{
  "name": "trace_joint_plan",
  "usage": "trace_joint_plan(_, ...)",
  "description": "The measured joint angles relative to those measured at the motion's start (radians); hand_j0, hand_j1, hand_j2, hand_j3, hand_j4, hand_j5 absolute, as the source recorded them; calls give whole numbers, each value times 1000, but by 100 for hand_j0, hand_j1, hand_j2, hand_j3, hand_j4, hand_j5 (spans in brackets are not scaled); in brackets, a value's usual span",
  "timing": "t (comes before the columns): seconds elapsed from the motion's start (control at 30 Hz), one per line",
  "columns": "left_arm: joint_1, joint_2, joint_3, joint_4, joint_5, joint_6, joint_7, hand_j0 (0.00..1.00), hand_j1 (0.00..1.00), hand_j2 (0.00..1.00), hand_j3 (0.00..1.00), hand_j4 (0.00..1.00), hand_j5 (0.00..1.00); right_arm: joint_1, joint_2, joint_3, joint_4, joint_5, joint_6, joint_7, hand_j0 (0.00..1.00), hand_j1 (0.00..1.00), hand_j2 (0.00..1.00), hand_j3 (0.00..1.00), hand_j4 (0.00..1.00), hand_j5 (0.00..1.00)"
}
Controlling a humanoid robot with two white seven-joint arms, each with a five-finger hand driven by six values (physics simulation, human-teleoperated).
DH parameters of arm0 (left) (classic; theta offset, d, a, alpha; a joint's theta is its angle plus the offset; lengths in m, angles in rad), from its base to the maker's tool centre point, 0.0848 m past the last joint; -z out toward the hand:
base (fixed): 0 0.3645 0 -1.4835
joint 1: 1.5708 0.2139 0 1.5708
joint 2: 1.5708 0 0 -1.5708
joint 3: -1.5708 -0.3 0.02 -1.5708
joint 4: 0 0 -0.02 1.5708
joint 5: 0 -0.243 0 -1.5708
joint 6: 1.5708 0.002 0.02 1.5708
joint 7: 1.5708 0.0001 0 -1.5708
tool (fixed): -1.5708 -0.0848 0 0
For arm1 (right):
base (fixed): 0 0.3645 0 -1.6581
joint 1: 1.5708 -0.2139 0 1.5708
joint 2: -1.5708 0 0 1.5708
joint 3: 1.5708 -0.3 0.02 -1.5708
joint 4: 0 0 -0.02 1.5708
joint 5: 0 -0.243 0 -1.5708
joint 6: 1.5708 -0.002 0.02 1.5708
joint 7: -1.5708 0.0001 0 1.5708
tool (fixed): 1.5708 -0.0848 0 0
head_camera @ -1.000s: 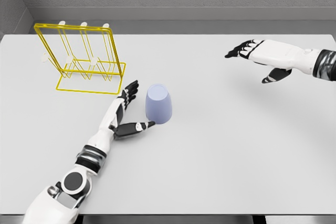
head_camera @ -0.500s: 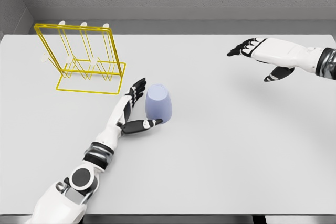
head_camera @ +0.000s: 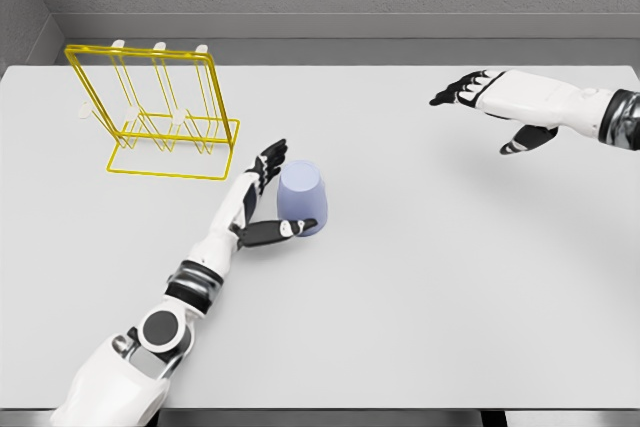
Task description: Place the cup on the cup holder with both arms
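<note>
Pale blue cup [head_camera: 302,199], standing mouth-down on the white table [head_camera: 420,277], a little left of centre; its long axis runs nearly upright, tilted slightly away from the viewer, the narrower closed base uppermost. Left hand [head_camera: 262,205] lies immediately to the cup's left: fingers [head_camera: 270,161] extended along the cup's far-left flank, thumb [head_camera: 275,232] reaching across its near lower wall. The hand brackets the cup but is spread, not clenched; whether the pads actually touch the wall cannot be told, and no lift is evident. Yellow wire cup holder [head_camera: 150,112] stands well apart to the upper left, beyond the left hand, its pegs pointing upward. Right hand [head_camera: 485,102] hovers far to the right, spread flat and holding nothing, well apart from the cup. Judgement: the left hand is much the nearer; the coming move probably requires it to close sideways on the cup.
</note>
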Motion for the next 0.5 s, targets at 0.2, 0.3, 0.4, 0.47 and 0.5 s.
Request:
trace_joint_plan(0.2,-11,-9,-6,11,0,0,-1,100,100,100,100,100,100,-2,3,0,0,0,0,0,100,100,100,100,100,100)
trace_joint_plan(0.3,-14,-14,-7,21,0,0,-2,100,100,100,100,100,100,0,3,0,0,0,0,0,100,100,100,100,100,100)
trace_joint_plan(0.4,-15,-18,-8,27,0,0,-2,100,100,100,100,100,100,0,4,1,1,0,0,0,100,100,100,100,100,100)
trace_joint_plan(0.47,-15,-20,-8,28,0,0,-2,100,100,100,100,100,100,2,5,1,1,0,0,0,100,100,100,100,100,100)
trace_joint_plan(0.5,-20,-20,-8,29,0,0,-2,100,100,100,100,100,100,2,5,2,1,0,0,0,100,100,100,100,100,100)
